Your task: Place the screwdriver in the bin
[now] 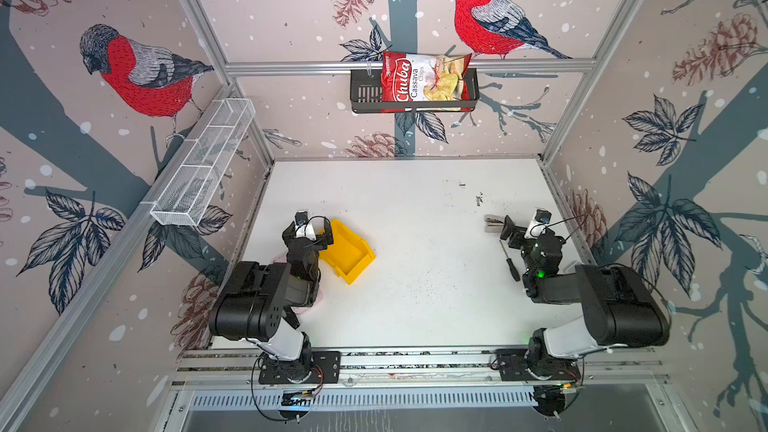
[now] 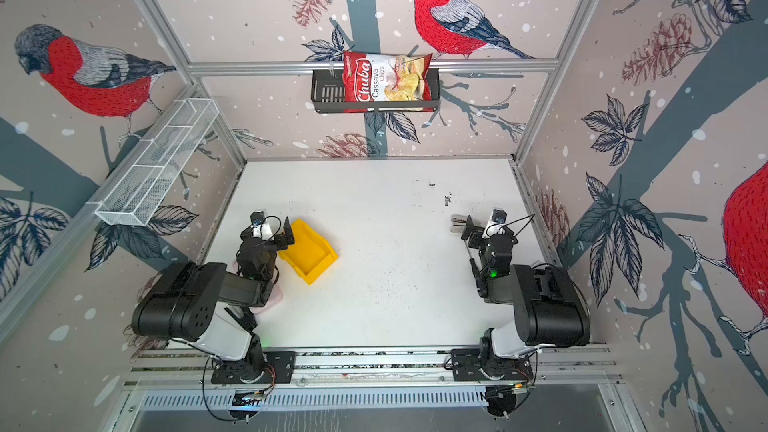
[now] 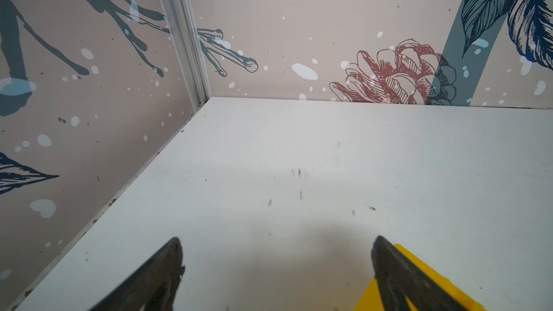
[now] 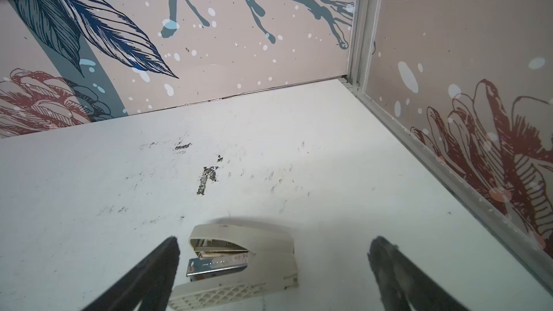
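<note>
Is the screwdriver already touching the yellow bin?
Apart. Both top views show the screwdriver lying at the right of the table and the bin at its left, with a wide stretch of white surface between them.

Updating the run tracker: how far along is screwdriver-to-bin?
Done: nothing; the bin looks empty. In hand: nothing. The left end effector is open beside the bin, and the right end effector is open by a stapler. Left: all of it. The screwdriver lies on the table beside the right arm, ungrasped.
</note>
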`<action>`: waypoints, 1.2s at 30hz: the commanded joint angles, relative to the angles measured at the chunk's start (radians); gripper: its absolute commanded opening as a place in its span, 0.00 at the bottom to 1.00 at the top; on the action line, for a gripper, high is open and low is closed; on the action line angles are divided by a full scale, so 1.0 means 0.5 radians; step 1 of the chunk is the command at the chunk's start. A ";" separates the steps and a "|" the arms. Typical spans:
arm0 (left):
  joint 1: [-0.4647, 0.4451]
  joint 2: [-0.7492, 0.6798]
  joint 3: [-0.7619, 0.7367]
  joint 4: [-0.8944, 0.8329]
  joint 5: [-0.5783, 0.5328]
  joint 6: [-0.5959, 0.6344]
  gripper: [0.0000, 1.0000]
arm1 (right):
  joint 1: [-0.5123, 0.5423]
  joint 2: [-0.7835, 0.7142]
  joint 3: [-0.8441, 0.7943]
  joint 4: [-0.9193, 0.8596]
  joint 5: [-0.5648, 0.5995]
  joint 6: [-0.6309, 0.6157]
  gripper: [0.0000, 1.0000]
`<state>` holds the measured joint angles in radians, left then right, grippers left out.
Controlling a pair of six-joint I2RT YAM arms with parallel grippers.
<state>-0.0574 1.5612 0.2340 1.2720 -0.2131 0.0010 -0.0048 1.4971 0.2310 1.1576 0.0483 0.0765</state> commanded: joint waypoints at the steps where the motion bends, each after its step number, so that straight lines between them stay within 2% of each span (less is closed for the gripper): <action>1: 0.004 -0.004 -0.002 0.079 -0.010 -0.002 0.96 | 0.003 0.000 0.007 0.069 0.020 -0.018 1.00; 24: 0.002 -0.005 -0.003 0.076 -0.009 -0.002 0.96 | 0.001 0.003 0.014 0.061 0.020 -0.015 1.00; 27: -0.002 -0.011 -0.016 0.103 -0.098 -0.029 0.97 | 0.003 -0.003 0.008 0.064 0.023 -0.016 0.99; 31: -0.002 -0.104 -0.032 0.072 -0.117 -0.034 0.97 | 0.041 -0.016 0.001 0.070 0.203 0.001 0.99; 36: -0.013 -0.391 -0.003 -0.223 -0.108 -0.021 0.97 | 0.070 -0.177 0.025 -0.097 0.294 0.009 1.00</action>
<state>-0.0612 1.4197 0.2249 1.2186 -0.2619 -0.0105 0.0242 1.4445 0.2321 1.1355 0.1436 0.0772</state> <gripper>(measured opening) 0.966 0.994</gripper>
